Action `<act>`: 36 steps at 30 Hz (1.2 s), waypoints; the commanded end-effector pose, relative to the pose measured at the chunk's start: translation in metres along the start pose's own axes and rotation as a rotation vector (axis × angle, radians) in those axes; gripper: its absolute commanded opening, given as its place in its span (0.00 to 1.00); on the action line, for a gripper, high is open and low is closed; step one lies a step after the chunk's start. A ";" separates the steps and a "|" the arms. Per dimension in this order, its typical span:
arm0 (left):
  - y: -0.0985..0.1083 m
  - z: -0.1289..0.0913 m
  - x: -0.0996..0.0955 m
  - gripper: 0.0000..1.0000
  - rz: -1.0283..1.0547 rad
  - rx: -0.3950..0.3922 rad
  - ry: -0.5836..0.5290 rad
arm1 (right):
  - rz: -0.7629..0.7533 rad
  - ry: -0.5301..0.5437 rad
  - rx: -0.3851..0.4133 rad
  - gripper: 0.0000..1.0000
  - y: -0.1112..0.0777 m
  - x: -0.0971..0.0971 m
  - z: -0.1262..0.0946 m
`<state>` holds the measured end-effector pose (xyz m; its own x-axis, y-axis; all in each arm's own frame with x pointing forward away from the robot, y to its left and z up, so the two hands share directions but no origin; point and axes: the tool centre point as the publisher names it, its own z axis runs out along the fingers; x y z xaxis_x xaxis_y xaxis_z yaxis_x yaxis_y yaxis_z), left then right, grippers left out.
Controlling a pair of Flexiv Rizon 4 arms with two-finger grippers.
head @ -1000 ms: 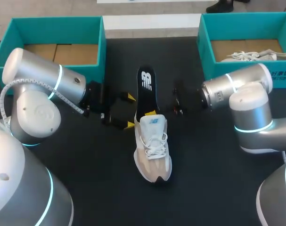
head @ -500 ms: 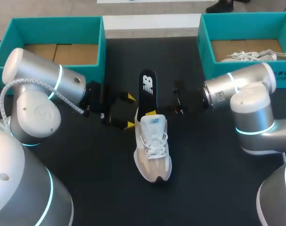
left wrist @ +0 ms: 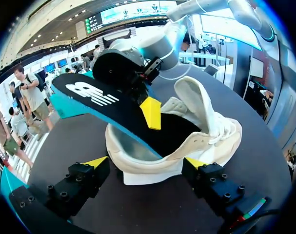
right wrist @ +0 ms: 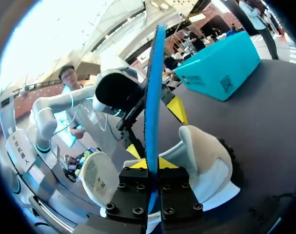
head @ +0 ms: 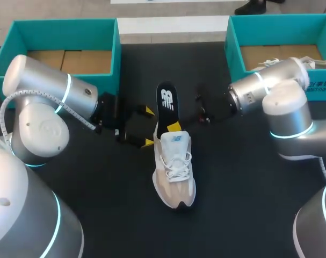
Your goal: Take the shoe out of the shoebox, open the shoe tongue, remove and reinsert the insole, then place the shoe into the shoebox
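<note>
Fingers of my right gripper [right wrist: 148, 168] pinch the insole [head: 166, 102] edgewise. My left gripper [head: 147, 127], wide open and holding nothing, waits beside the shoe [head: 175, 172], at its 9 o'clock. I judge this the insole step: 1 end sits in the heel opening, and the rest points to 12 o'clock. The next move needs travel straight along the shoe. The beige-white shoe lies mid-tabletop [head: 232, 204], toe toward 6 o'clock.

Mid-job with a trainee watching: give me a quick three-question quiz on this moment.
1. True or false: the insole lies flat on the table, clear of the shoe.
2. Which claw grips the insole? A) left B) right C) neither
3. Fill in: a second shoe lies in the teal box on the robot's ____ side.
Key: 1 false, its end sits in the shoe; 2 B, the right claw; 3 right.
</note>
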<state>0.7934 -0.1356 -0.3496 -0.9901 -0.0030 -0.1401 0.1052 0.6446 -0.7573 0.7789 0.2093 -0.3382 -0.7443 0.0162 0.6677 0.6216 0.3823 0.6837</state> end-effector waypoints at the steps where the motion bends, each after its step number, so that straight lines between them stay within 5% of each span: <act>1: -0.001 0.001 0.000 1.00 0.000 -0.004 0.000 | 0.035 0.027 0.010 0.00 -0.010 0.001 0.009; 9: -0.001 0.001 0.000 1.00 0.000 -0.004 0.000 | 0.095 0.037 0.027 0.00 -0.026 0.014 0.012; 15: -0.001 0.001 0.000 1.00 0.000 -0.004 0.000 | 0.046 0.010 0.048 0.14 -0.009 0.010 0.003; 21: -0.001 0.001 0.000 1.00 0.000 -0.004 0.000 | 0.018 0.006 0.065 0.15 0.002 0.000 -0.005; 28: -0.001 0.001 0.000 1.00 0.000 -0.004 0.000 | -0.007 0.014 0.082 0.13 0.012 -0.012 -0.008; 30: -0.001 0.001 0.000 1.00 0.000 -0.004 0.000 | -0.004 0.026 0.093 0.04 0.012 -0.014 -0.007; 36: -0.001 0.001 0.000 1.00 0.000 -0.004 0.000 | 0.045 0.056 0.121 0.00 0.002 -0.009 0.000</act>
<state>0.7934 -0.1356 -0.3496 -0.9901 -0.0030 -0.1401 0.1052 0.6445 -0.7573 0.7858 0.2051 -0.3379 -0.7075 -0.0114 0.7066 0.6147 0.4834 0.6233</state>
